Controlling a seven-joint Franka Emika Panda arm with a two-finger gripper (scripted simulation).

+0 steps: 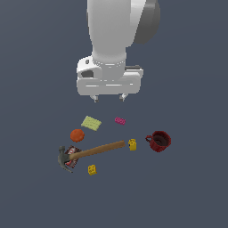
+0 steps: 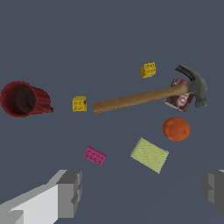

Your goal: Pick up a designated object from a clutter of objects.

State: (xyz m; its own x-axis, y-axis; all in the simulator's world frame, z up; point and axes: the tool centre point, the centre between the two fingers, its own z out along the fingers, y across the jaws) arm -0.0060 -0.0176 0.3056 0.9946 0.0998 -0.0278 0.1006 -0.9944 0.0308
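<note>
End effector (image 1: pixel 108 97) hangs high, fingers spread wide, empty. Green plate (image 1: pixel 91 123) lies flat between orange ball (image 1: pixel 77 135) and pink brick (image 1: pixel 120 120) — centre over it, descend squarely, pinch opposite edges.

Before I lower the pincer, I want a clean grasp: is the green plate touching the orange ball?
Apart. In the wrist view, bare floor shows between the green plate and the orange ball.

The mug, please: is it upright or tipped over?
Upright: the mug shows its open rim facing up in the exterior view, handle sideways.
</note>
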